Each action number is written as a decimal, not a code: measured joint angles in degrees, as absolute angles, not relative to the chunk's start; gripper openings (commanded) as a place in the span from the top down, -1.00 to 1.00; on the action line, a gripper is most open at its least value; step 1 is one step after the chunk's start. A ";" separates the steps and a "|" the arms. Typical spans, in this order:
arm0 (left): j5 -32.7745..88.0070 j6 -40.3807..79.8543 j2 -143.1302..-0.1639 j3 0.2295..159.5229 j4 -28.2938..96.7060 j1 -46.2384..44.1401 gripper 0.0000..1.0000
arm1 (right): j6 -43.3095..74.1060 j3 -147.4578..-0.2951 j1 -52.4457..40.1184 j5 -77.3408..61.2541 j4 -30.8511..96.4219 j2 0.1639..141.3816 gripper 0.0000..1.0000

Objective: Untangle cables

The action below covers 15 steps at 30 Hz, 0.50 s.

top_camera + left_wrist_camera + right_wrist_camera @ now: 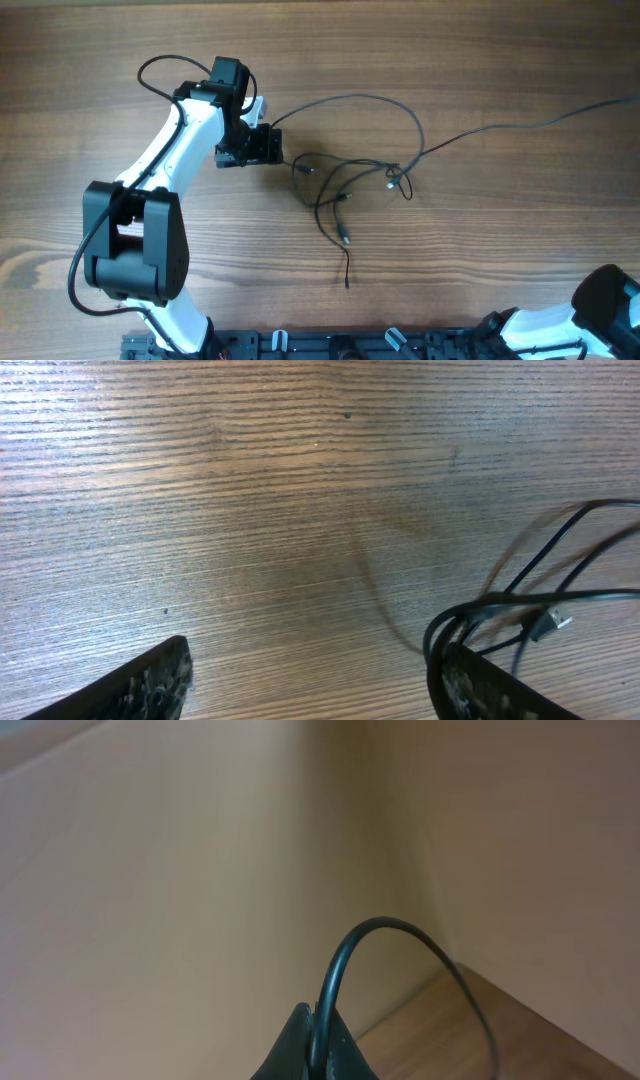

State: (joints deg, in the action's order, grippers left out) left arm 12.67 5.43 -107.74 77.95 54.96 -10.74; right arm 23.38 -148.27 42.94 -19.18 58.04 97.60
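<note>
The cables point(397, 178) are thin black cords lying in loose tangled loops at the table's middle. One strand runs off to the right edge point(600, 106), and plug ends trail toward the front point(345, 240). My left gripper point(270, 146) is open at the left edge of the tangle. In the left wrist view the cable loops point(520, 597) curl round the tip of its right finger, and the gap between its fingers point(320, 690) holds nothing. My right gripper point(320, 1032) is shut on a black cable point(380, 923) that arches up out of its fingers; it faces a beige wall.
The wooden table point(480, 260) fills the overhead view. The right arm's body point(600, 300) sits at the front right corner, its gripper out of the overhead view. A black rail point(330, 345) runs along the front edge.
</note>
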 measured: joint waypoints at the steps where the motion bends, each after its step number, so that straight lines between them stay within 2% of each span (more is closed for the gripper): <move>1: 12.67 5.43 -107.74 77.95 55.09 -10.74 -0.62 | 25.63 -148.27 45.04 -18.63 58.04 97.62 0.91; 4: 12.67 5.43 -107.74 77.95 55.09 -10.74 -0.62 | 30.52 -148.27 49.91 -17.50 58.50 97.71 0.91; 7: 12.67 5.43 -107.74 77.95 55.68 -10.74 -0.63 | 32.86 -148.35 50.26 -15.46 60.69 99.29 0.92; 10: 12.64 5.28 -107.74 77.95 58.43 -10.74 -0.63 | 35.94 -148.31 50.59 -5.43 65.80 103.31 0.91; 13: 12.67 4.75 -107.74 77.95 58.57 -10.74 -0.64 | 35.48 -148.31 50.94 -4.08 63.59 105.84 0.91; 15: 12.67 4.58 -107.74 77.95 59.35 -10.74 -0.64 | 33.10 -148.31 50.96 -6.87 57.82 107.92 0.92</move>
